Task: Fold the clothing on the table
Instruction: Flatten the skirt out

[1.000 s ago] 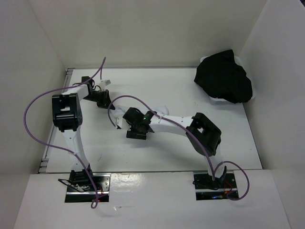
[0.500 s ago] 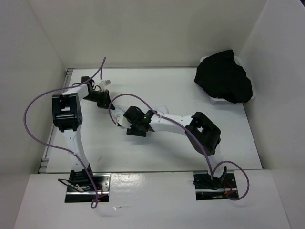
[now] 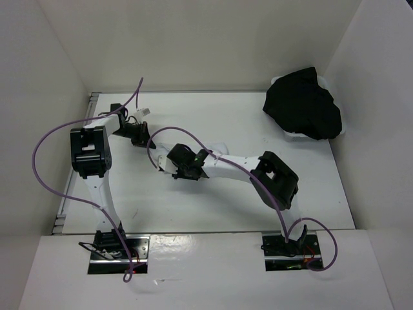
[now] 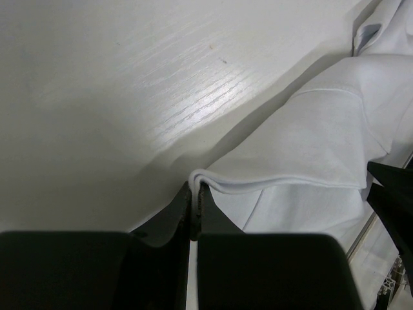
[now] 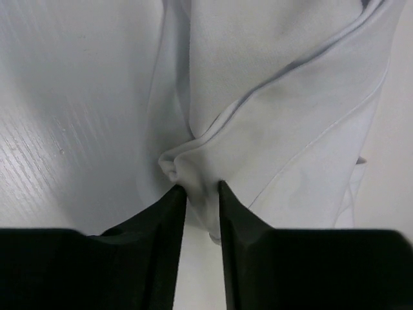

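Tabletop (image 3: 258, 200): one, white.
Clothing (image 4: 310, 129): one white piece lay mid-tabletop, mostly hidden under my arms.
Left gripper (image 4: 195, 187): clamped its hem.
Right gripper (image 5: 202, 190): closing on a bunched fold.
Black garment (image 3: 302, 103): one, far-right corner.

White arm links (image 3: 103, 194), blk joint housings (image 3: 90, 152), purple cables (image 3: 46, 137), green LED (image 3: 195, 155).

And the right arm (image 3: 245, 169) is on the creep! Its wrist has edged a touch to the left and up in the overhead view, and the elbow has drifted along with it. The right jaws have swung in from a wide spread and are now closing on a bunched ridge of the clothing (image 5: 277, 110), with the fabric puckered right between their tips.
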You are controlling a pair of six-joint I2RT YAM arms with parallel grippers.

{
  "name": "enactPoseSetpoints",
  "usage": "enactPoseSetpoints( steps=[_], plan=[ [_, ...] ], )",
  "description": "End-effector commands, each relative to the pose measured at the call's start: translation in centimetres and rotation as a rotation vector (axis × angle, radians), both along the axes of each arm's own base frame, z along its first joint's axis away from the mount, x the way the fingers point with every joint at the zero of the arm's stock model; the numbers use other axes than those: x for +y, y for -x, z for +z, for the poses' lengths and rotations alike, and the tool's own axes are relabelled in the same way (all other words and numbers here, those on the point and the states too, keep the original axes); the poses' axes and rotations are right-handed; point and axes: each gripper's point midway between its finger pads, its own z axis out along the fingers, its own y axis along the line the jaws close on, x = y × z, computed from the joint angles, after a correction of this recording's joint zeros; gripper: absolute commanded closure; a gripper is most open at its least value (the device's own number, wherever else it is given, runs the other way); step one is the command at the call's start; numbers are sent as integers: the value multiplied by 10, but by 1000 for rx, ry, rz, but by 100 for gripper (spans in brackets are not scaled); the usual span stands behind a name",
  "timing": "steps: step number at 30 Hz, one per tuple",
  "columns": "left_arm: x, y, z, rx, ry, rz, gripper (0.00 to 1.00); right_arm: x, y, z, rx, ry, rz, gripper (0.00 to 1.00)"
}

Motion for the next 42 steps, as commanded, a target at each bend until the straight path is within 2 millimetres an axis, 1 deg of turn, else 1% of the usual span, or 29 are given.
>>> enactPoseSetpoints(
  steps=[1, 7, 10, 12, 13, 15, 16, 17, 18, 19, 20, 21, 22, 23, 24, 27, 28, 29, 30, 31, 32, 34, 35, 36, 37, 38, 40, 41, 42],
  plan=[
    [-3, 5, 2, 3, 40, -15, 100, 7, -9, 1, -24, -28, -16, 69],
    [-3, 5, 2, 3, 40, -15, 100, 8, -11, 3, -32, -36, -29, 94],
    [-3, 5, 2, 3, 40, -15, 100, 9, -18, 9, -40, -57, -49, 100],
    [-3, 5, 2, 3, 40, -15, 100, 9, -23, 14, -41, -69, -68, 100],
    [-3, 4, 4, 3, 40, -15, 100, 10, -29, 26, -37, -97, -72, 100],
    [-3, 3, 8, -6, 38, -15, 100, 2, -46, 35, -17, -136, -128, 100],
    [-2, 3, 7, -13, 36, -21, 100, 3, -56, 53, -21, -173, -146, 100],
    [-2, 2, 12, -23, 34, -21, 100, 3, -61, 59, 0, -205, -154, 100],
    [-2, 2, 12, -23, 34, -21, 100, -10, -77, 67, 6, -229, -197, 100],
    [-2, 2, 15, -32, 33, -22, 100, -12, -87, 87, 4, -275, -220, 100],
    [-2, 2, 15, -32, 33, -22, 100, -13, -93, 94, 23, -309, -226, 100],
    [-2, 1, 20, -43, 31, -22, 100, -25, -111, 108, 16, -351, -273, 100],
    [-2, 3, 20, -34, 33, -22, 100, -32, -116, 118, 21, -375, -290, 100],
    [-2, 2, 23, -51, 28, -29, 100, -35, -123, 124, 28, -403, -290, 100],
    [-2, 2, 23, -51, 28, -29, 100, -48, -136, 133, 25, -431, -329, 100],
    [-1, 0, 35, -90, 20, -36, 100, -65, -148, 145, 31, -473, -373, 100],
    [-5, 2, 34, -80, 12, -44, 100, -65, -148, 145, 31, -473, -373, 100],
    [-11, 3, 41, -96, 10, -60, 100, -70, -150, 151, 20, -481, -380, 100],
    [-11, -2, 51, -132, 3, -67, 100, -70, -150, 147, 22, -479, -380, 100],
    [-16, -2, 57, -142, -6, -80, 100, -70, -149, 153, 14, -488, -378, 100],
    [-23, -2, 66, -160, -8, -95, 100, -71, -147, 149, 20, -482, -380, 100],
    [-28, -4, 80, -188, -10, -109, 100, -77, -150, 156, 3, -486, -392, 100],
    [-27, -9, 95, -228, -26, -112, 100, -78, -149, 160, -3, -492, -390, 100],
    [-33, -9, 104, -243, -26, -126, 100, -77, -151, 166, -13, -501, -388, 100],
    [-38, -8, 113, -259, -29, -147, 100, -76, -152, 180, -35, -522, -382, 100],
    [-38, -9, 129, -292, -33, -147, 100, -77, -151, 189, -44, -531, -379, 100],
    [-50, -14, 159, -371, -37, -173, 100, -80, -151, 203, -51, -548, -376, 100],
    [-51, -13, 177, -406, -40, -173, 100, -80, -151, 221, -77, -571, -369, 100],
    [-57, -10, 187, -425, -39, -188, 100, -80, -150, 225, -80, -575, -368, 100]
  ],
)
